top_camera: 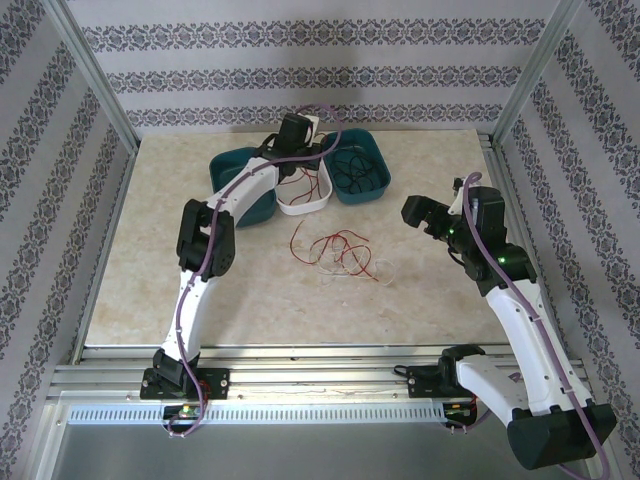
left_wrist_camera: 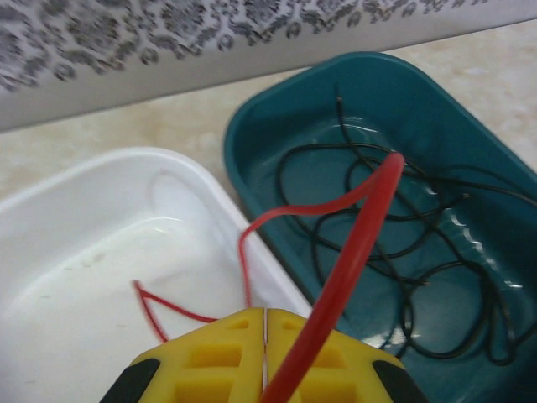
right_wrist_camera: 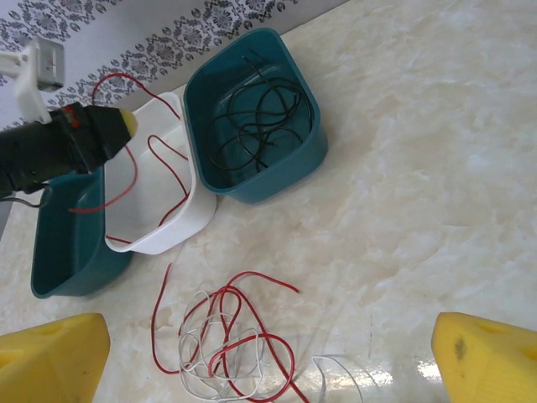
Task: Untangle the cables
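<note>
At twelve o'clock on the table (top_camera: pixel 150 290), seen from the top camera, three bins stand in a row: a left teal bin (top_camera: pixel 228 192), a white bin (top_camera: pixel 305 208) in the middle and a right teal bin (top_camera: pixel 375 190). The left gripper (top_camera: pixel 298 135) hangs over the white bin, clenched on a red cable (top_camera: pixel 292 185) that dangles toward six o'clock into that bin. Black cables (top_camera: pixel 355 168) lie coiled in the right teal bin, at three o'clock from this gripper. One tangle of red and white cables (top_camera: pixel 335 255) lies on the bare table at six o'clock from the bins and at nine o'clock from the right gripper (top_camera: pixel 415 213), which hovers apart from it.

From the left wrist, the left gripper (left_wrist_camera: pixel 264 353) sits at six o'clock, its yellow fingers pressed together on the red cable (left_wrist_camera: pixel 352 252). The cable arcs up toward one o'clock and drops back over the white bin (left_wrist_camera: pixel 75 210) at nine o'clock. The black cables (left_wrist_camera: pixel 411 277) fill the right teal bin (left_wrist_camera: pixel 252 159) at three o'clock; how many strands there are I cannot tell.

From the right wrist, the right gripper (right_wrist_camera: pixel 268 361) stands spread wide and holds nothing, one yellow finger at seven o'clock and one at five. The tangle of red and white cables (right_wrist_camera: pixel 226 336) lies at six o'clock between them, on the table below. At ten o'clock the left gripper (right_wrist_camera: pixel 126 124) holds the looping red cable (right_wrist_camera: pixel 172 161) above the white bin (right_wrist_camera: pixel 180 228), which stands between the left teal bin (right_wrist_camera: pixel 50 269) and the right teal bin (right_wrist_camera: pixel 277 180).
</note>
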Controlling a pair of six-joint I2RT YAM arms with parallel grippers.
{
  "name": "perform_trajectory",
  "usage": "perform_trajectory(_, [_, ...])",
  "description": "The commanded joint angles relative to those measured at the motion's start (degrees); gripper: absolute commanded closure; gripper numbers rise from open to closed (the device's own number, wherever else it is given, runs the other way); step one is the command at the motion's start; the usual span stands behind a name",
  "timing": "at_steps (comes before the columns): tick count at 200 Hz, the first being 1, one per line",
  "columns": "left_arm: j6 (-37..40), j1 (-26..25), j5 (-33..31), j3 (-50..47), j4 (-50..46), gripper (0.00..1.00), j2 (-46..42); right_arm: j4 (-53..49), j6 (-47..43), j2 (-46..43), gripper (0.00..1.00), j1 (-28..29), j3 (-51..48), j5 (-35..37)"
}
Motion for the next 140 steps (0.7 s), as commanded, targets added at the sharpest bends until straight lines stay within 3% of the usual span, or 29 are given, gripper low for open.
perform_trajectory(1, [-8.3, -0.6, 5.0, -2.2, 7.4, 1.0, 0.2, 0.6, 0.8, -0.9, 0.02, -0.4, -0.6, 0.9])
perform_trajectory(84, [-16.4, 0.0, 4.3, -12.8, 21.6, 1.0, -1.0, 0.5, 0.8, -1.5, 0.02, -0.4, -1.4, 1.0])
perform_trajectory(140, [-20.2, 1.4, -2.1, -14.0, 17.9, 1.0, -1.2, 0.8, 0.8, -1.4, 0.02, -0.4, -1.3, 0.8])
